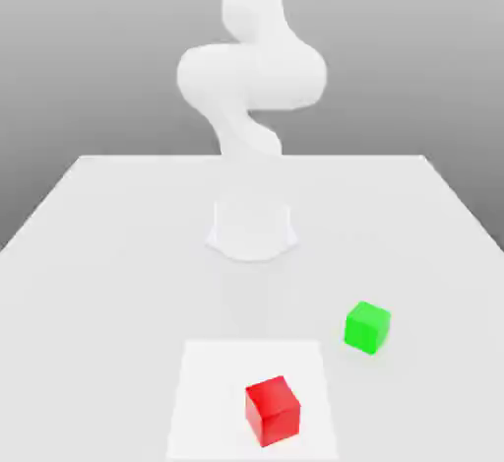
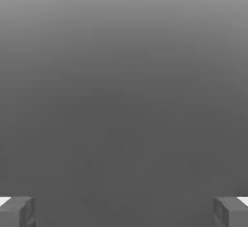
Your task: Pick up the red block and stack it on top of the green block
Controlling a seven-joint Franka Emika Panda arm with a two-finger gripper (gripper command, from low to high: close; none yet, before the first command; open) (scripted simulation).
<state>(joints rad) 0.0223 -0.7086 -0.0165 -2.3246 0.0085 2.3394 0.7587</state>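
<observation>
Fingers [image 2: 12,212] wide apart in the hand view, one near each side of the picture, a broad gap between them. Nothing held; both fingers grey. Plain grey shading, lighter along one edge, lies beyond the gap.

Exterior view, largest item first. Worktop [image 1: 118,283]: pale, smooth, near-white, its far edge straight across the scene, its sides spreading toward the viewpoint. Background behind it graded grey.

Panda arm [image 1: 251,76]: white, base on the worktop about midway between the exterior view's left and right. Rounded links rise from the base; upper part runs out of the picture at the top.

White square [image 1: 212,391]: flat patch on the worktop, brighter than the surface around it, on the viewpoint's side of the arm base.

Red block [image 1: 273,413]: small cube, plain faces, over the white square, toward the exterior view's right part of it. Turned at an angle to the patch's edges. Apart from the green block.

Green block [image 1: 366,328]: small cube, plain faces, on the worktop outside the white square, off to the exterior view's right. Lies nearer the arm base than the red block does; also turned at an angle. Nothing on top of it. Blocks not stacked.
</observation>
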